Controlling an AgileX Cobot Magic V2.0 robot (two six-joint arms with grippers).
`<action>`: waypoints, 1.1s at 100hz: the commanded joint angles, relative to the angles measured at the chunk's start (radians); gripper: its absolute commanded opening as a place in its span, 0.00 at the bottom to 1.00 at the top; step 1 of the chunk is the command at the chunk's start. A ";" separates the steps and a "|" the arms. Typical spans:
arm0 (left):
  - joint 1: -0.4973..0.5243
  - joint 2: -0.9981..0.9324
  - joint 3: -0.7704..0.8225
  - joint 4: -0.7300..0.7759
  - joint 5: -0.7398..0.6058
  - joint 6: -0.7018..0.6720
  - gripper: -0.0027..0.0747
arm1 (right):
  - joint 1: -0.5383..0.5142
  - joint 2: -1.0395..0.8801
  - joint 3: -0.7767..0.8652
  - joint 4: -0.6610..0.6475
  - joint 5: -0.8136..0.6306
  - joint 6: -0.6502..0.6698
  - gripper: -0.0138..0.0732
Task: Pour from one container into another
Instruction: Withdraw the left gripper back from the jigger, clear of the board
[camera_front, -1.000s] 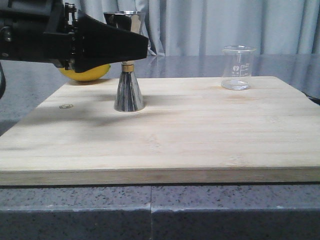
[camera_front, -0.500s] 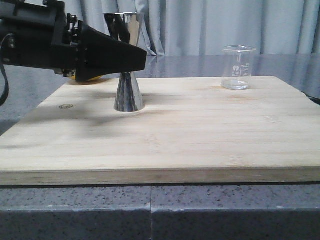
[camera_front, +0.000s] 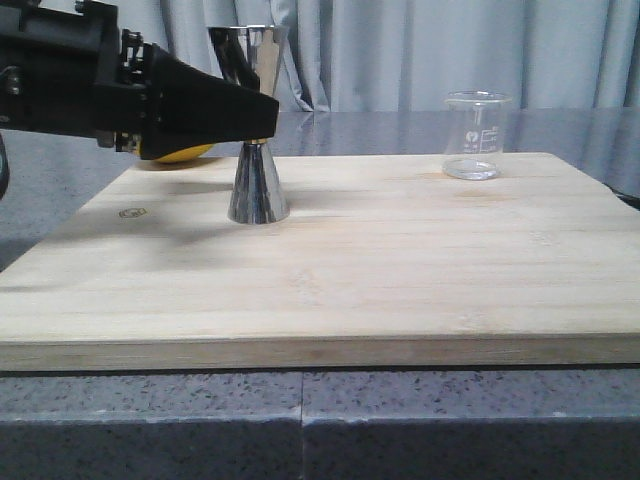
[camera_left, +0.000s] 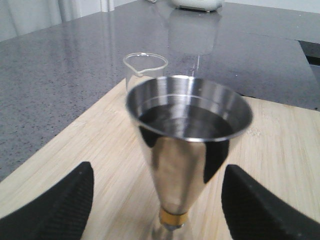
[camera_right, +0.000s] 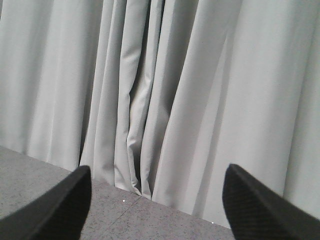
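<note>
The left pincer (camera_front: 262, 112) has drawn back slightly along the jigger (camera_front: 257, 150) over the last second, its wide-open fingers (camera_left: 60, 205) now flanking the gold waist without touching; to my eye it is backing away after letting go. The jigger stands upright at the board's (camera_front: 400, 280) back left, the empty-looking beaker (camera_front: 476, 135) well apart at the back right. A lemon (camera_front: 178, 153) sits behind the arm on the bench (camera_front: 60, 185). The right pincer (camera_right: 155, 210) is wide, facing the curtain (camera_right: 165, 90), nowhere near the beaker.

From the front we look low across the board (camera_front: 400, 270). Our left wrist view sits close on the jigger (camera_left: 187, 145), which both views share. Our right wrist view faces curtains (camera_right: 165, 95).
</note>
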 joint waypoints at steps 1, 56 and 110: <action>0.021 -0.043 -0.019 -0.043 -0.088 -0.033 0.68 | -0.007 -0.020 -0.024 0.002 -0.083 0.002 0.70; 0.051 -0.043 -0.019 0.040 -0.160 -0.130 0.68 | -0.007 -0.020 -0.024 0.002 -0.083 0.002 0.70; 0.107 -0.082 -0.019 0.128 -0.189 -0.217 0.68 | -0.007 -0.020 -0.024 0.002 -0.083 0.002 0.70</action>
